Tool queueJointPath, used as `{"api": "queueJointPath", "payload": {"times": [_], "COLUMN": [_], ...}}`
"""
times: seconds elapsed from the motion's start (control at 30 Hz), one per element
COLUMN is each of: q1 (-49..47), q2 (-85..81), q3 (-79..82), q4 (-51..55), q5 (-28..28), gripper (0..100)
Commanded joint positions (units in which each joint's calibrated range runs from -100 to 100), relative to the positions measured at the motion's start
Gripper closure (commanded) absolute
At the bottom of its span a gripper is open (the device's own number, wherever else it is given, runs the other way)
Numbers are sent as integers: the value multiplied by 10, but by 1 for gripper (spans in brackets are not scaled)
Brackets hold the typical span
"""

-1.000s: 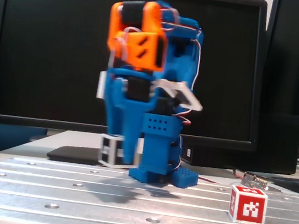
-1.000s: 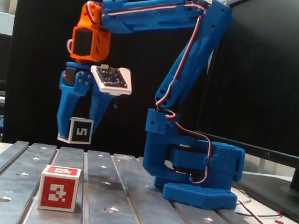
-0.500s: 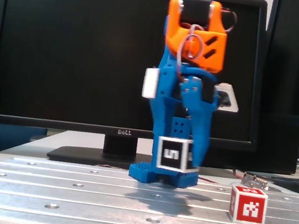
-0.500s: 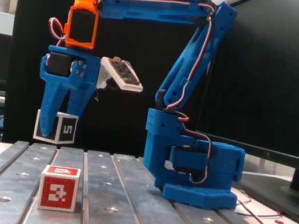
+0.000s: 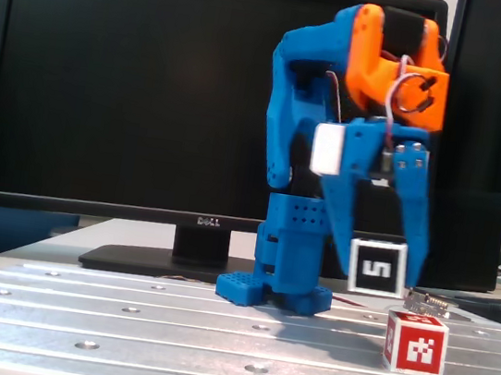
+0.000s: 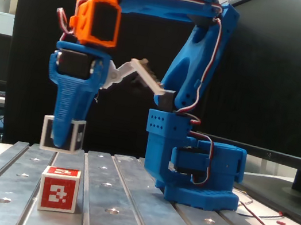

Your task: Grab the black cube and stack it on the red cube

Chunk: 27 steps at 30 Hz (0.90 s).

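Gripper (image 5: 379, 266) points down w/ both blue fingers clamped on the black cube (image 5: 376, 268), one finger each side. Cube hangs in the air, clear of the metal table (image 5: 166, 325), its white "5" face toward the camera in a fixed view. In another fixed view the same black cube (image 6: 48, 132) is partly hidden behind a blue finger (image 6: 69, 116), so only its edges show either side.

Red cube (image 5: 415, 343) sits on the table, lower than the black one and a bit to the right in that view, the two apart, not touching. In the other fixed view the red cube (image 6: 59, 189) stands nearer the camera, below the held cube.

Arm base (image 6: 198, 173) is on the table, w/ a dark monitor (image 5: 106, 83) behind.
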Motion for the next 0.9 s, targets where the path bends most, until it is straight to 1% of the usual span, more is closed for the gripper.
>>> {"api": "queueJointPath", "payload": {"times": [0.0,0.23,0.4,0.47,0.57,0.77,0.87], "q1": [-31,-80,-98,-100,-100,-93,-87], "q2": [-6,-2,-2,-1,-1,-1,0], "q3": [-24,-18,-15,-16,-16,-15,-15], "q4": [-2,-3,-2,2,4,2,-4], "q5": [2,3,3,4,22,39,40], "gripper": [82,82,82,82,82,82,82]}}
